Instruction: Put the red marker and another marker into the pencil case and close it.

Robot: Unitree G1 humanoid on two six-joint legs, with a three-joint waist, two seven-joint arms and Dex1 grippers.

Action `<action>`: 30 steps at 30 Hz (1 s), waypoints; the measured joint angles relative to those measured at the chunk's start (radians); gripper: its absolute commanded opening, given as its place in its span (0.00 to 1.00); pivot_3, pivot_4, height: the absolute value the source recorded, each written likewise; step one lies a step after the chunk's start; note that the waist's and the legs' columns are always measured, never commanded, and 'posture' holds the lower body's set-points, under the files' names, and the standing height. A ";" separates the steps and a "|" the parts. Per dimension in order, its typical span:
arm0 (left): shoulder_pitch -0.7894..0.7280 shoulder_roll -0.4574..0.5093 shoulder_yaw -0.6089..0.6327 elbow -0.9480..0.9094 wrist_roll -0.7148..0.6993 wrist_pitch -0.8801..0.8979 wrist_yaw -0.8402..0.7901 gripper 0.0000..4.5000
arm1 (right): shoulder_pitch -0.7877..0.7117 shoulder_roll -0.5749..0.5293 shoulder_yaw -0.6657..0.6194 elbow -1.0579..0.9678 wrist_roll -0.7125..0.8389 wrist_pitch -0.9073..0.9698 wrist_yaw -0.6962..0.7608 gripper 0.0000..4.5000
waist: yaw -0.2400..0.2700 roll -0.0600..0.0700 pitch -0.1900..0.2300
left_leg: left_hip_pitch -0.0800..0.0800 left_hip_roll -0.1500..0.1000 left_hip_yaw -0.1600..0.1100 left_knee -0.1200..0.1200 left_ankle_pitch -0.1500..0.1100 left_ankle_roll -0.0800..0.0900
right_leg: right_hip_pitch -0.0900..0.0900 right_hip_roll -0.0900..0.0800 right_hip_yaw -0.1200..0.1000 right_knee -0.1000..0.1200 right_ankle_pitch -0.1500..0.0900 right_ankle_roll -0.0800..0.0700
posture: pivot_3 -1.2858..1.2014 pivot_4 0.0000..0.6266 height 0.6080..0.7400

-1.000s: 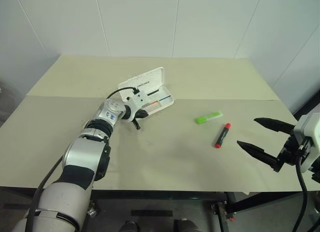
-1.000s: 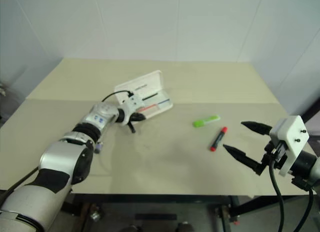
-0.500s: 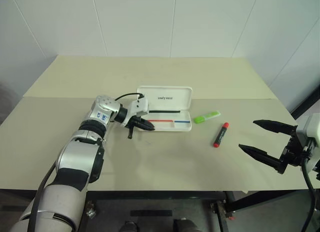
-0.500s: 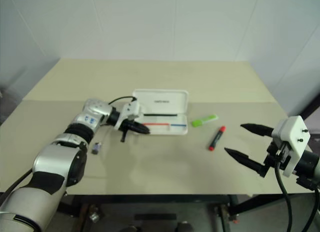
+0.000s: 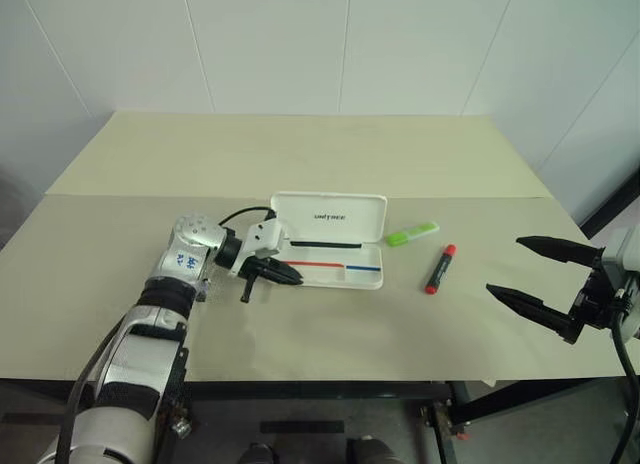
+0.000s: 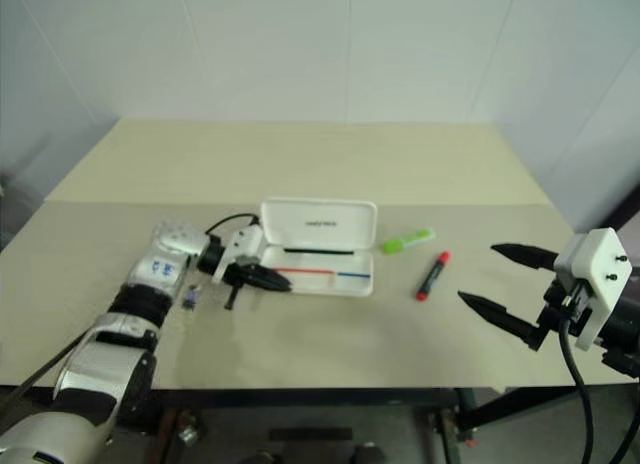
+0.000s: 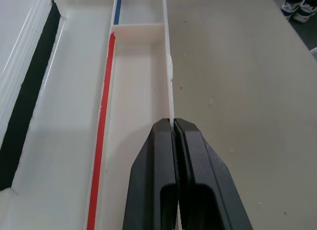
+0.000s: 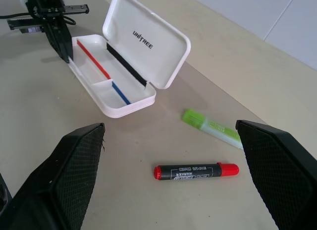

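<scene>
Table (image 5: 300, 144): beige top, seen from above w/ a white wall behind its far edge.
Pencil case (image 5: 330, 240): white, lid raised toward the far edge, tray lying flat near the table's middle, a bit toward the left edge. Red-blue stripe seen inside the tray.
Left gripper (image 5: 287, 276): fingers pressed together, pinched on the thin front wall of the pencil case at its left end; the wall's edge is seen between the fingertips (image 7: 171, 128) in the left wrist view.
Green marker (image 5: 413, 233): lime-green, paler body, lying flat just off the case's right end, toward the right edge.
Red marker (image 5: 441, 269): lying flat on the table, right of the case & nearer the front edge than the green marker; apart from both.
Right gripper (image 5: 545, 278): fingers spread wide, nothing between them, held above the table's right front corner, well apart from both markers.
</scene>
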 measured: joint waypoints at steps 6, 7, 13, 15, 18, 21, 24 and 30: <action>0.137 0.021 -0.014 -0.256 -0.042 0.142 0.040 0.00 | -0.003 0.000 0.002 0.004 -0.008 -0.003 0.007 1.00 | -0.002 0.000 0.000 | 0.001 0.000 0.000 0.000 0.000 0.000 | 0.001 0.000 0.000 0.000 0.000 0.000 | 0.52 0.24 1.00; 0.151 0.022 -0.022 -0.274 -0.045 0.157 0.051 0.00 | -0.004 0.000 0.003 0.005 -0.011 -0.003 0.007 1.00 | -0.002 0.000 0.000 | 0.001 0.000 0.000 0.000 0.000 0.000 | 0.001 0.000 0.000 0.001 0.000 0.000 | 0.52 0.24 1.00; 0.221 0.029 -0.051 -0.342 -0.045 0.191 0.142 0.00 | -0.016 0.000 0.027 0.014 -0.015 -0.005 0.010 1.00 | -0.006 0.000 0.000 | 0.002 0.000 0.001 0.000 0.000 0.000 | 0.001 0.000 0.001 0.001 0.000 0.000 | 0.52 0.24 1.00; 0.240 0.033 -0.052 -0.372 -0.048 0.197 0.156 0.00 | -0.018 0.000 0.029 0.020 -0.016 -0.006 0.012 1.00 | -0.007 0.000 0.000 | 0.002 0.000 0.001 0.000 0.000 0.000 | 0.001 0.000 0.001 0.001 0.000 0.000 | 0.52 0.24 1.00; 0.247 0.036 -0.052 -0.372 -0.060 0.196 0.172 0.00 | -0.027 0.000 0.031 0.027 -0.021 -0.008 0.015 1.00 | -0.008 0.000 0.000 | 0.002 0.000 0.001 0.000 0.000 0.000 | 0.001 0.000 0.001 0.001 0.000 0.000 | 0.52 0.24 1.00; 0.257 0.044 -0.052 -0.372 -0.075 0.193 0.181 0.00 | -0.040 0.000 0.036 0.032 -0.021 -0.014 0.018 1.00 | -0.013 0.000 0.000 | 0.003 0.000 0.001 0.000 0.000 0.000 | 0.002 0.000 0.001 0.001 0.000 0.000 | 0.52 0.24 1.00; 0.263 0.053 -0.054 -0.371 -0.082 0.171 0.187 0.00 | -0.041 0.000 0.040 0.037 -0.022 -0.019 0.021 1.00 | -0.019 0.000 0.000 | 0.003 0.000 0.001 0.000 0.000 0.000 | 0.002 0.000 0.001 0.001 0.000 0.000 | 0.52 0.24 1.00; 0.285 0.058 -0.064 -0.368 -0.088 0.135 0.216 0.35 | -0.049 0.000 0.067 0.043 -0.029 -0.023 0.023 1.00 | -0.022 0.000 0.000 | 0.004 0.000 0.001 0.000 0.000 0.000 | 0.003 0.000 0.001 0.001 0.000 0.000 | 0.52 0.24 1.00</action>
